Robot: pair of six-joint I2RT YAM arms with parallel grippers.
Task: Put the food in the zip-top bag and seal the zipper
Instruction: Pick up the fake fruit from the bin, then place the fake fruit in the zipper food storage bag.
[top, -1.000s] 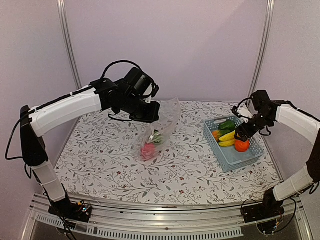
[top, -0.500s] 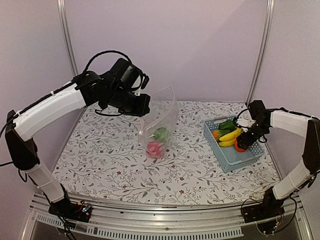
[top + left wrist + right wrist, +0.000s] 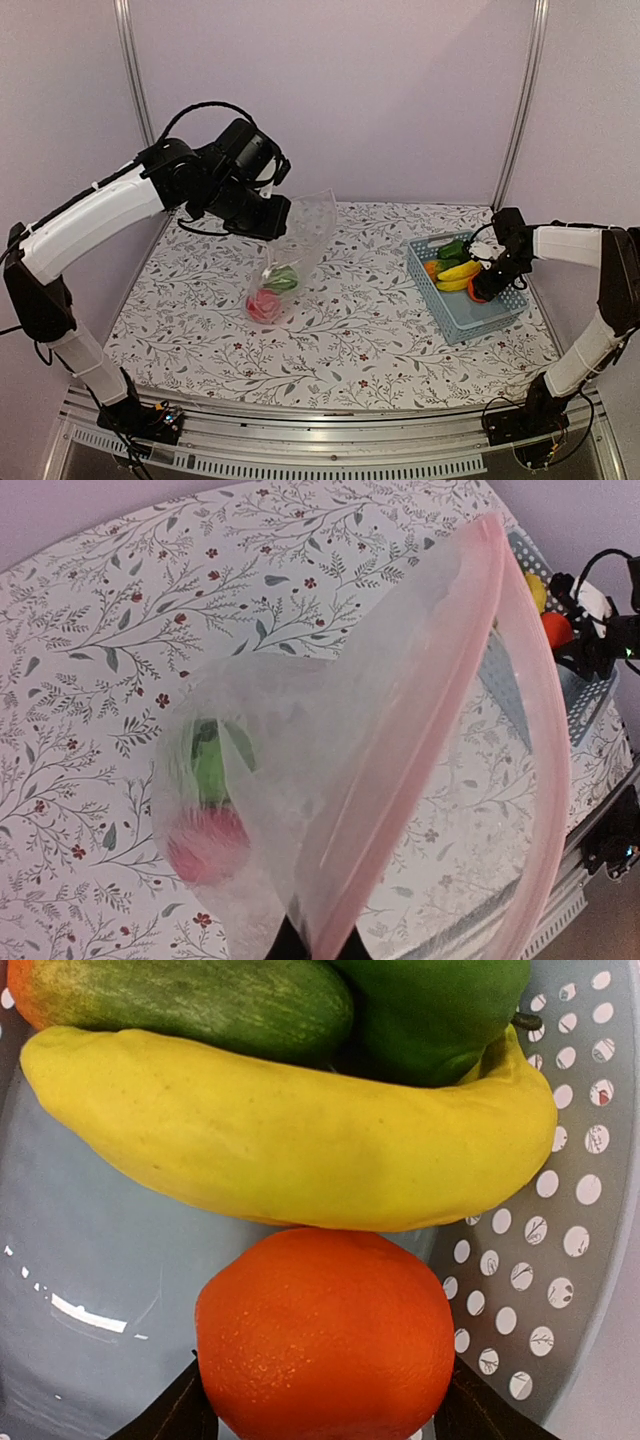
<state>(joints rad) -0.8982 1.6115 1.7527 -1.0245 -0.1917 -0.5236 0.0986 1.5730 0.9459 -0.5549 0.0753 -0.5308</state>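
Note:
My left gripper (image 3: 275,222) is shut on the mouth edge of the zip-top bag (image 3: 292,248) and holds it hanging above the table. In the left wrist view the bag (image 3: 330,730) gapes, its pink zipper (image 3: 445,700) runs up from my gripper (image 3: 312,945). Inside lie a red-pink fruit (image 3: 205,845) and a green pepper (image 3: 210,765). My right gripper (image 3: 482,284) is down in the blue basket (image 3: 470,318), jaws against both sides of the orange (image 3: 325,1335). A banana (image 3: 290,1130), a striped melon (image 3: 200,1000) and a green pepper (image 3: 430,1010) lie beside it.
The basket stands at the table's right side; its perforated wall (image 3: 580,1210) is close to my right fingers. A carrot-like piece (image 3: 432,268) lies at the basket's left end. Flowered cloth (image 3: 360,330) covers the table between bag and basket.
My left arm has swung the bag to the left and a little higher. My right gripper has dropped into the basket and come down round the orange.

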